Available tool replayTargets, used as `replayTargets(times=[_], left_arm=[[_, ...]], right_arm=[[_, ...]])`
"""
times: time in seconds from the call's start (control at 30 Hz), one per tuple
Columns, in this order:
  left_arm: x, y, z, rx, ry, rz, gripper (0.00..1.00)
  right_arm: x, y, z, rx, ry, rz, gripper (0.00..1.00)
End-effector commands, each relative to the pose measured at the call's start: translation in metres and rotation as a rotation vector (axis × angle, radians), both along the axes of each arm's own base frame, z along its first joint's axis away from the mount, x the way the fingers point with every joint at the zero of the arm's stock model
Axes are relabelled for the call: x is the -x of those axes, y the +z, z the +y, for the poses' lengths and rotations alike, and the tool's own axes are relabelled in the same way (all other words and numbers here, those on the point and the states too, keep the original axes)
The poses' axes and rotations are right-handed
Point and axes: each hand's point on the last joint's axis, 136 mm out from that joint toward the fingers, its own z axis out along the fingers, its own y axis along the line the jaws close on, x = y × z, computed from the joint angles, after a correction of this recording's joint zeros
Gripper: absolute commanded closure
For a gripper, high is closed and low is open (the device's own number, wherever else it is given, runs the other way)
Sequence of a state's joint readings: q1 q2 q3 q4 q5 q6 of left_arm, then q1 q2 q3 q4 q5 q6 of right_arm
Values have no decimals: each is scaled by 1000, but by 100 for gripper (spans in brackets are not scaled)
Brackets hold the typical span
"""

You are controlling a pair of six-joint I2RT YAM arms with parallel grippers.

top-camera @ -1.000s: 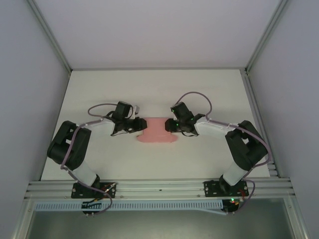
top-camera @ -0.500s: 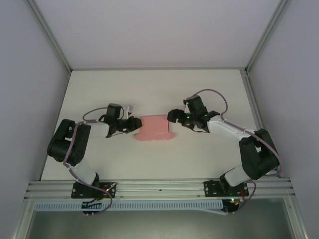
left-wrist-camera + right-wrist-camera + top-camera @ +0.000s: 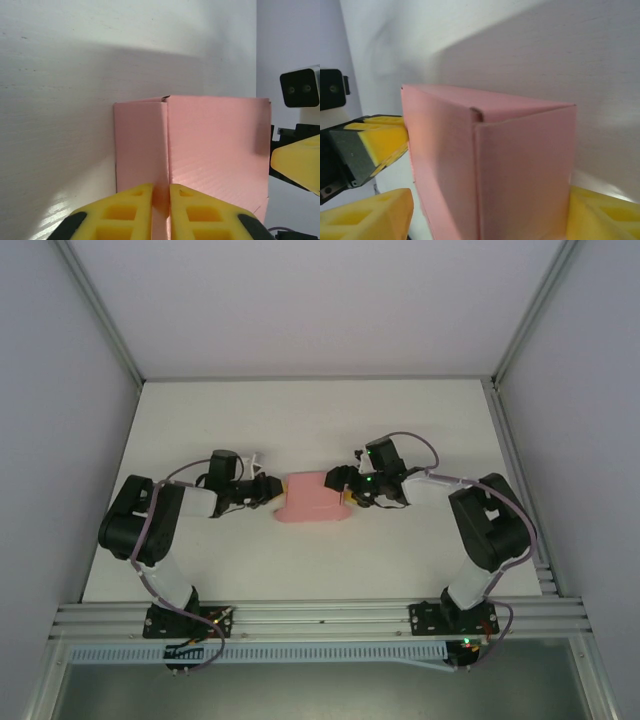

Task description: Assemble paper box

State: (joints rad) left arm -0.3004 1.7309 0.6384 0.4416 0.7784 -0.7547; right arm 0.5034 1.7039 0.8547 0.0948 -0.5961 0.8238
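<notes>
On my left gripper (image 3: 161,192) the jaws pinch an edge of the pink thin-card paper box (image 3: 215,145). My right gripper (image 3: 490,205) straddles it, jaws apparently open. Closing hard could crumple it.

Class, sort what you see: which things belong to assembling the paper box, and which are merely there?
Job: pink card paper box; left pincer; right pincer.
Merely there: white table; grey metal rail.
</notes>
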Motion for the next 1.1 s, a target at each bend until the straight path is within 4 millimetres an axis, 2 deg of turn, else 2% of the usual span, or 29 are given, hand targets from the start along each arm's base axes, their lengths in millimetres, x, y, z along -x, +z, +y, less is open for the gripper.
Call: replayTargets(times=[0.0,0.2,0.3,0.37,0.47,0.53,0.6,0.7,0.77,0.83,0.9,0.97,1.07], left_arm=[[1,1,-1,24,-13,1,95],[-5,5,-3,27,-14,-11,93],[-8,14,-4,33,-17,-41,89],[-12,25,-5,36,-23,-79,83],[-21,52,-7,31,-39,-173,56],[-31,73,-5,-22,-46,-271,25],[-42,98,-1,-112,-49,-397,1],[-49,143,-6,-273,-106,-625,0],[-46,166,-19,-402,-172,-761,0],[-36,183,-37,-510,-279,-875,0],[-15,193,-58,-578,-432,-992,0],[1,200,-76,-624,-539,-1089,0],[21,200,-98,-706,-685,-1178,0]], right_arm=[[-4,21,15,-121,49,-46,30],[-6,52,31,-312,72,-102,48],[-7,44,27,-265,55,-85,54],[-8,37,21,-200,36,-75,62],[-9,37,13,-126,21,-78,64],[-10,42,8,-92,4,-69,63],[-10,47,5,-74,-16,-42,63],[-11,54,-5,-59,-80,65,67],[-16,57,-19,-52,-164,169,71],[-21,72,-25,-113,-211,248,71],[-26,90,-30,-188,-243,311,71],[-25,100,-36,-239,-269,404,71],[-20,115,-40,-318,-268,506,70]])
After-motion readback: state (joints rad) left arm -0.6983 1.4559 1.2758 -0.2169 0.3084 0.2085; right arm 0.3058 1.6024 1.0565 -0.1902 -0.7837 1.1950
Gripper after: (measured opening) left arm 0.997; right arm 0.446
